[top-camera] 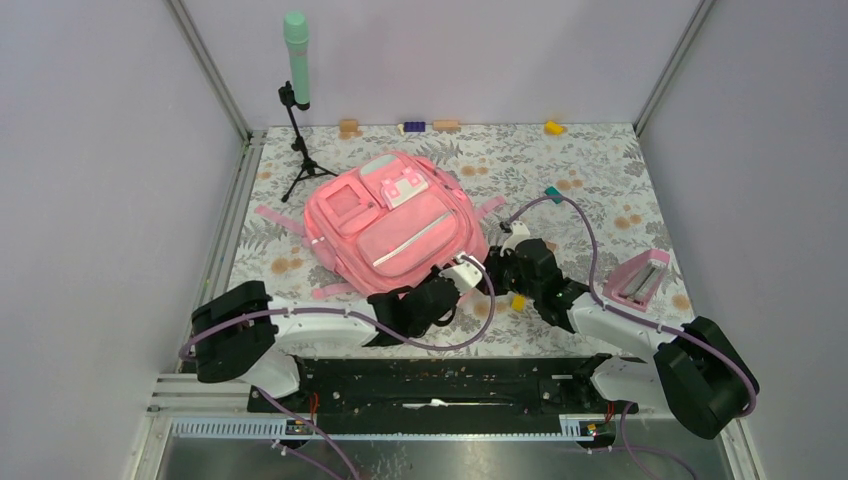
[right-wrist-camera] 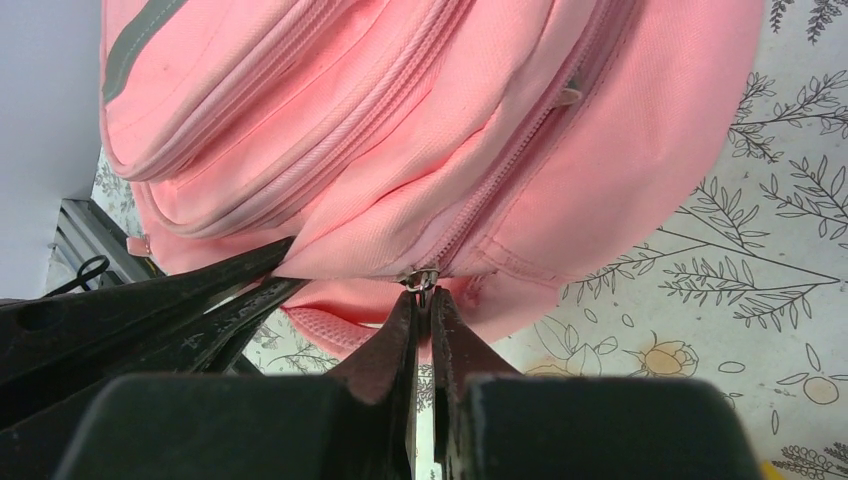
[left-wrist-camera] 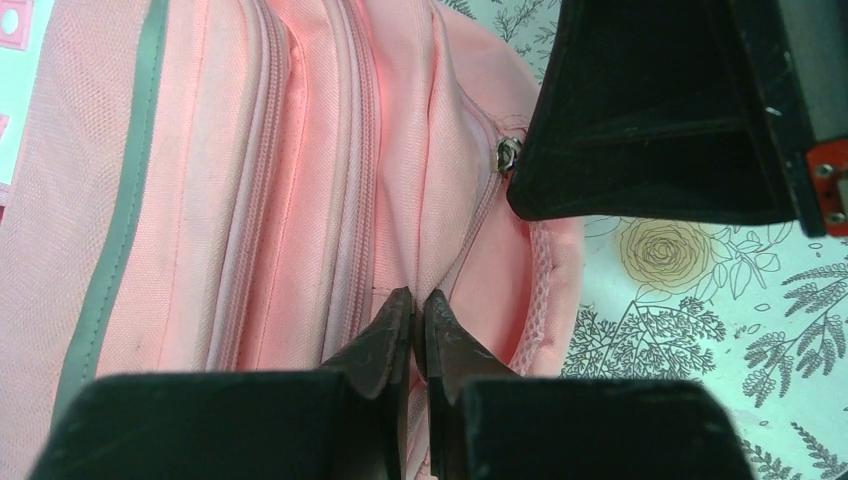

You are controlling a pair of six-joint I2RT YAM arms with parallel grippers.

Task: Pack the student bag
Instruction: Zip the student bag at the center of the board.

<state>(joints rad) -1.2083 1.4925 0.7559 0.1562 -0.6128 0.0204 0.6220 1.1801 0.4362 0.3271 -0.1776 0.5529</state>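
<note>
Zipper pull (right-wrist-camera: 421,279) pinched in my right gripper (right-wrist-camera: 424,300), left gripper (left-wrist-camera: 418,302) clamping student bag (top-camera: 385,225) fabric, so I'd draw slowly along the track.

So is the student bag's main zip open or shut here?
Shut, as far as shows: on the student bag the zip lies closed up to the slider, pinched in the right gripper; no gap visible.

L gripper (left-wrist-camera: 420,308) pinched shut; R gripper (right-wrist-camera: 424,305) same.
</note>
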